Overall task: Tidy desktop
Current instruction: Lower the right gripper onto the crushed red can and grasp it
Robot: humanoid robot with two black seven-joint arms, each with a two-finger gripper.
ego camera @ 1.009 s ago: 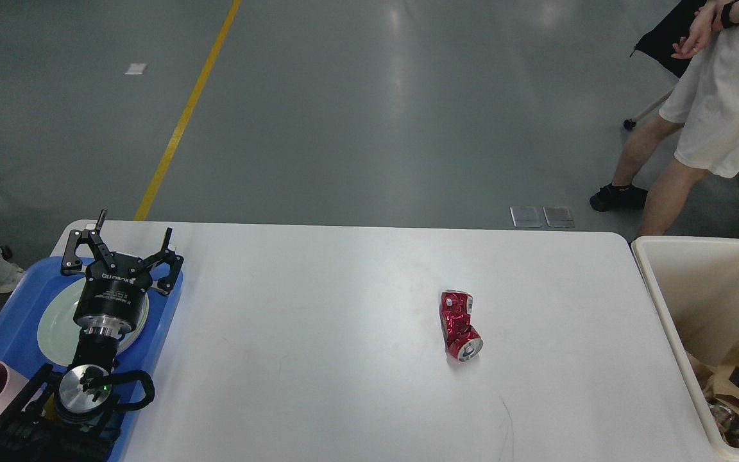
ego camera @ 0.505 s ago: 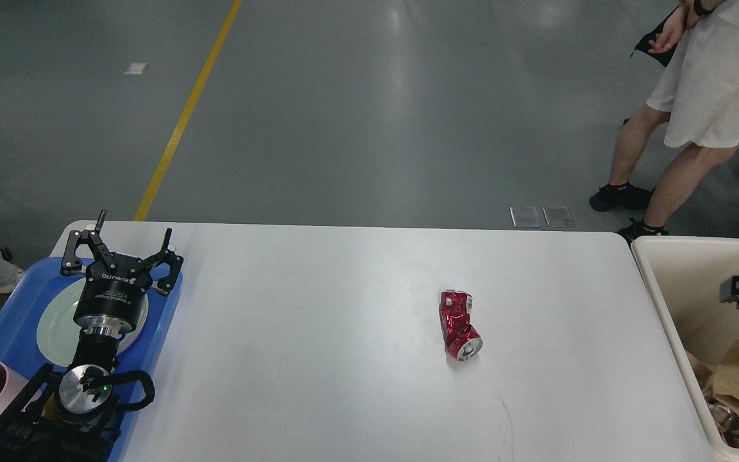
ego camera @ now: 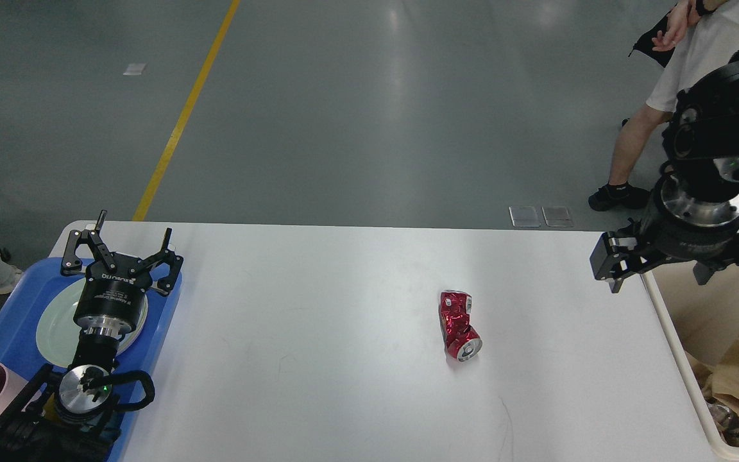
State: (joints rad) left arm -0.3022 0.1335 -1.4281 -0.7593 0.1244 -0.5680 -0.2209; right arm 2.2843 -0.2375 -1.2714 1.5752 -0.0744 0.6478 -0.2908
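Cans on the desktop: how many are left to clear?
1. A crushed red can lies on its side right of centre on the desktop, apart from both arms. The bin at right holds brown paper; cans under it would be hidden.

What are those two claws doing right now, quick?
Left claw: open, empty, above the blue plastic tray.
Right claw: holding nothing visible; open.

The table (ego camera: 318,359) was white, rectangular and round-cornered, its matte top faintly scuffed. It stood level, spanning the view.
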